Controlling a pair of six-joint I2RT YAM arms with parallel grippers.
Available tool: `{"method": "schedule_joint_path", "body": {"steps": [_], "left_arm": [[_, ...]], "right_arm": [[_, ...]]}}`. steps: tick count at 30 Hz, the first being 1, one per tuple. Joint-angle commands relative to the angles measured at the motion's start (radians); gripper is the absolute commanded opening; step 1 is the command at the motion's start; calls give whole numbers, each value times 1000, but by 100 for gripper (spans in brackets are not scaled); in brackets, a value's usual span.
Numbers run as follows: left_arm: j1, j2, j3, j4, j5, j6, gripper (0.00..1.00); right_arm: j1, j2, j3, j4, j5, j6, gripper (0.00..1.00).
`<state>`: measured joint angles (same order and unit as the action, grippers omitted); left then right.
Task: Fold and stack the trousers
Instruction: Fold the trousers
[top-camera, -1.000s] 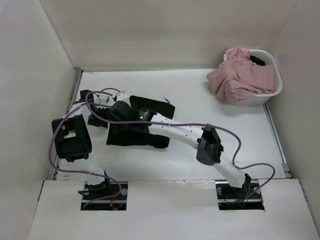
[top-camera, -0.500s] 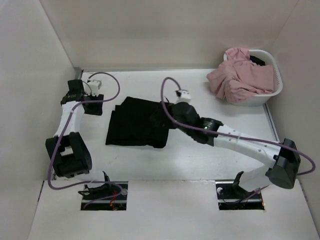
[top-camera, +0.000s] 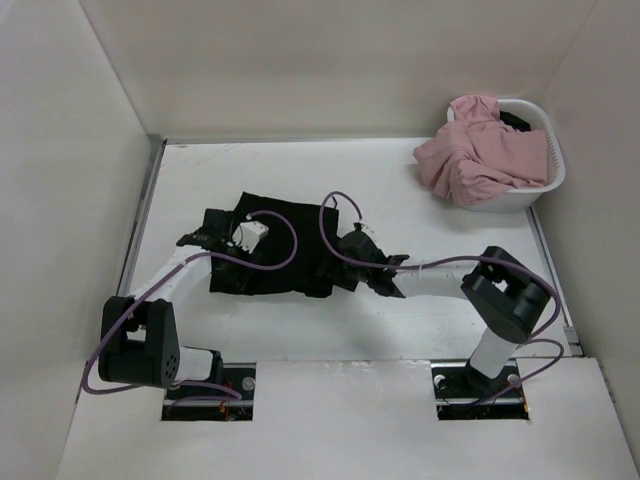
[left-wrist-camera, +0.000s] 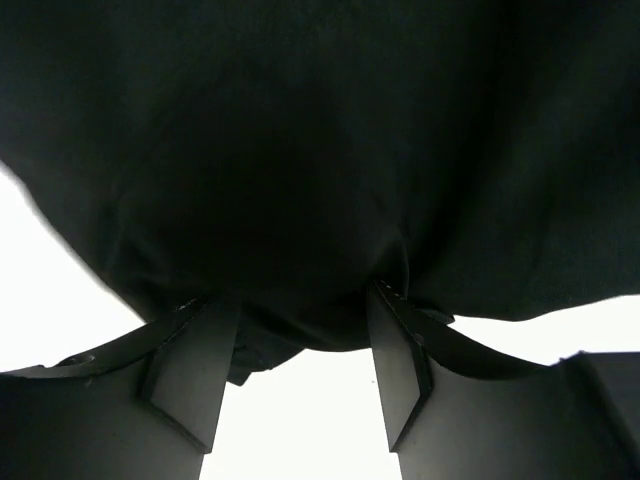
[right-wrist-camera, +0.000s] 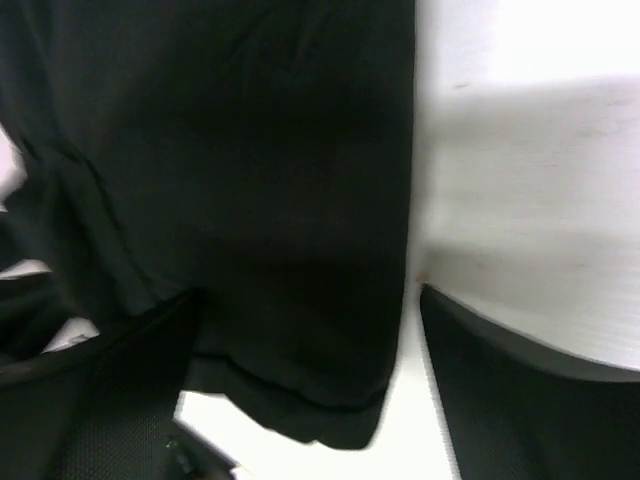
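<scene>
The black trousers (top-camera: 275, 245) lie folded into a compact bundle in the left half of the white table. My left gripper (top-camera: 222, 232) is at their left edge. In the left wrist view its fingers (left-wrist-camera: 190, 365) stand apart with bare table between them, and the left gripper (left-wrist-camera: 300, 300) has its tips at the rim of the trousers (left-wrist-camera: 320, 150). My right gripper (top-camera: 345, 255) is at the bundle's right edge. In the right wrist view the right gripper (right-wrist-camera: 305, 330) is wide open, with a folded corner of the trousers (right-wrist-camera: 250, 200) lying between its fingers.
A white basket (top-camera: 555, 175) stands at the back right with a pink garment (top-camera: 480, 155) heaped in it and spilling over its rim. Walls close in the table on the left, back and right.
The left arm has swung in from the far left to the trousers' left edge. The right arm has drawn back, its gripper now low at their right edge. The bundle has kept its place.
</scene>
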<state>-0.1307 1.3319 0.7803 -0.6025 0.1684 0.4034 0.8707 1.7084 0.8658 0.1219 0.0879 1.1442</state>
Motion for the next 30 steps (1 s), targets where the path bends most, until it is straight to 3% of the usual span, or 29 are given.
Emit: {"method": "schedule_joint_path", "body": {"steps": [1, 4, 5, 7, 14, 18, 22, 25, 26, 28, 29, 30], "left_arm": [[-11, -5, -49, 89, -115, 45, 52], [-31, -14, -50, 96, -109, 37, 52], [-39, -16, -47, 98, -106, 35, 52], [-60, -20, -36, 98, -90, 28, 52], [-129, -98, 89, 1, 25, -46, 54], [-120, -146, 184, -77, 100, -72, 57], [-93, -154, 214, -97, 99, -64, 57], [-67, -148, 198, -88, 92, -66, 57], [-60, -143, 194, -86, 91, -69, 57], [-47, -140, 188, -86, 88, -74, 56], [-39, -145, 188, -88, 88, -75, 56], [-28, -152, 188, -88, 88, -78, 56]], "right_arm": [[24, 25, -30, 157, -72, 88, 71], [23, -2, -100, 211, -73, 114, 20], [11, -21, -131, 220, -68, 120, 9], [-37, -59, -177, 226, -76, 111, 0], [-225, -200, -252, 161, -249, -96, 0], [-391, -234, -223, -29, -434, -279, 1], [-497, -265, -189, -253, -465, -432, 4], [-532, -309, -208, -307, -438, -480, 10], [-543, -328, -218, -311, -433, -486, 20], [-571, -378, -234, -318, -424, -497, 54], [-585, -418, -237, -324, -421, -504, 100], [-594, -468, -235, -338, -415, -512, 100]]}}
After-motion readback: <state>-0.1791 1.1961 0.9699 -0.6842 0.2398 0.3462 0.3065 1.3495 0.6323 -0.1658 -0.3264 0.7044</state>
